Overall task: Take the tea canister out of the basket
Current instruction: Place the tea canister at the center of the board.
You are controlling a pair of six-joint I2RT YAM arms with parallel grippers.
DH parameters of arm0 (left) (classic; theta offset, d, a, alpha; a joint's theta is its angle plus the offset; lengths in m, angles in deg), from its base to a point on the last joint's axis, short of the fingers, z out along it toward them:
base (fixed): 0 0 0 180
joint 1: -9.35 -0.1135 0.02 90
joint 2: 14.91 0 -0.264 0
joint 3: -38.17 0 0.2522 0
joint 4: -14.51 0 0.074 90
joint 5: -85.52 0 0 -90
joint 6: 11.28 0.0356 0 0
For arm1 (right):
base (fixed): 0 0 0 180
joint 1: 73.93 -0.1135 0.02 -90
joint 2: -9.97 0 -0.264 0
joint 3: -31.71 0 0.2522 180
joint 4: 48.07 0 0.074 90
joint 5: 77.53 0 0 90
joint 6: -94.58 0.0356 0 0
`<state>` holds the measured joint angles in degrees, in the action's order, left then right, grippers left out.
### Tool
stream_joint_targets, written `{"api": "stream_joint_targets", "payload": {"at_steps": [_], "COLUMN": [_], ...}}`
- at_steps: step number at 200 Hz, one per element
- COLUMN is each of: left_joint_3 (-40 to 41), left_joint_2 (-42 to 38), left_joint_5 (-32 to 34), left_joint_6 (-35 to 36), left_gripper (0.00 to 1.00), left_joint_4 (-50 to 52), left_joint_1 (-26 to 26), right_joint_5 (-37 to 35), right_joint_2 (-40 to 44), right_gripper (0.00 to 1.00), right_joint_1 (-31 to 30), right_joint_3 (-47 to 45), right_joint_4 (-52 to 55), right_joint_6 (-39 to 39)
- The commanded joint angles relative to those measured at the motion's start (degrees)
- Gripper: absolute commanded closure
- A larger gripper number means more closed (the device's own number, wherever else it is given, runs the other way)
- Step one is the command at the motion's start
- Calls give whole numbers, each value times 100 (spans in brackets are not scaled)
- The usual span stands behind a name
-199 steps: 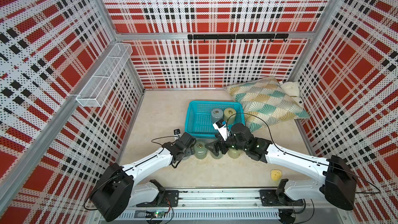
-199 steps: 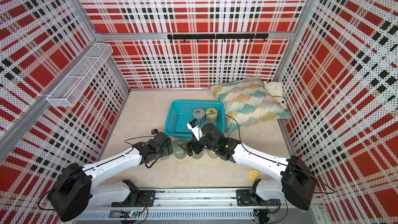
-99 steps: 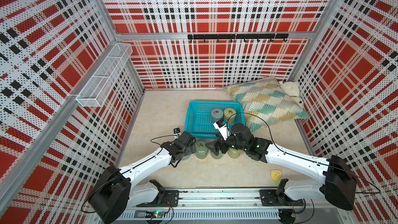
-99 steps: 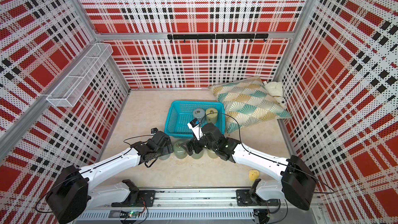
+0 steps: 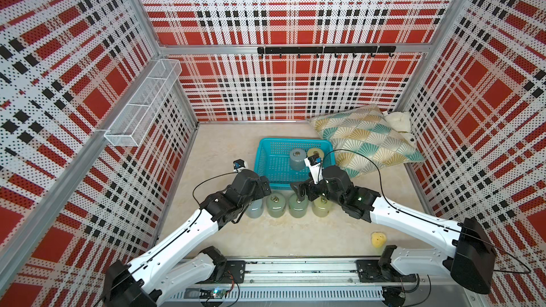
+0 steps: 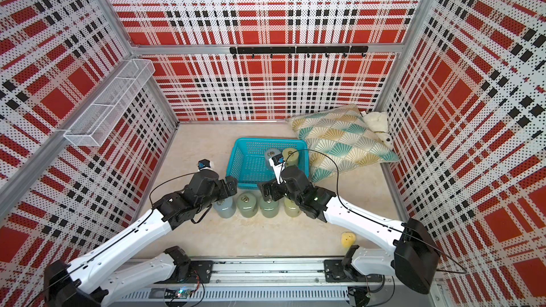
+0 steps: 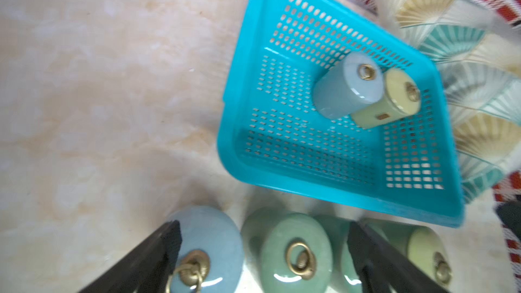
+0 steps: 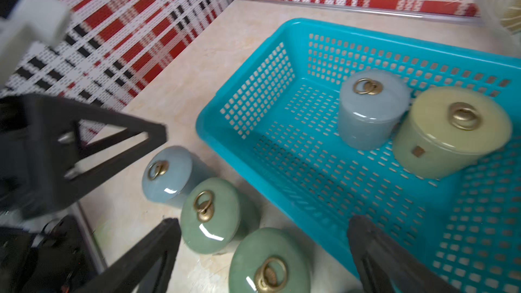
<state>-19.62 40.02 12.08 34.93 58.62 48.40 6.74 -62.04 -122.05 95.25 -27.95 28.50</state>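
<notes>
Grey canister [image 5: 297, 159], yellow canister [image 5: 315, 153]: glazed cylinders, axes vertical, ring-lids up, 3 o'clock side of perforated basket [image 5: 271, 146]. Left gripper [image 7: 263, 229], right gripper [image 8: 263, 221]: jaws wide, empty.

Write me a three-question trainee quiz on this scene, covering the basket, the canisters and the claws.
1. How many canisters stand inside the basket?
2. True or false: the left claw is shut on a canister.
3. Where are the four outside canisters? A: upright in a row along the basket's near side. B: stacked on the pillow. C: in the wire rack.
Key: 1: two, one grey and one pale yellow. 2: false, its jaws stand open. 3: A.
</notes>
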Motion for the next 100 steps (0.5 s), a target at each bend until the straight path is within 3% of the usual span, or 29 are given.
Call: {"api": "stream_joint_targets", "payload": {"at_steps": [1,49,100], "left_joint_3": [137,573,1033], "left_joint_2": [-88,-48,42], "left_joint_5": [27,-7,-164], "left_joint_6": [117,263,494], "left_gripper": [1,1,2], "left_joint_4": [-803,-2129,-3242], "left_joint_1": [332,762,1092], "right_joint_5": [-580,-1097,-997], "right_joint_2": [-231,-1007,-2224], "right_gripper": [0,0,2], "right_joint_1": [306,781,1452], "right_joint_3": [355,805,1546], "right_joint_4": [477,862,1009], "right_joint_6": [405,488,558]}}
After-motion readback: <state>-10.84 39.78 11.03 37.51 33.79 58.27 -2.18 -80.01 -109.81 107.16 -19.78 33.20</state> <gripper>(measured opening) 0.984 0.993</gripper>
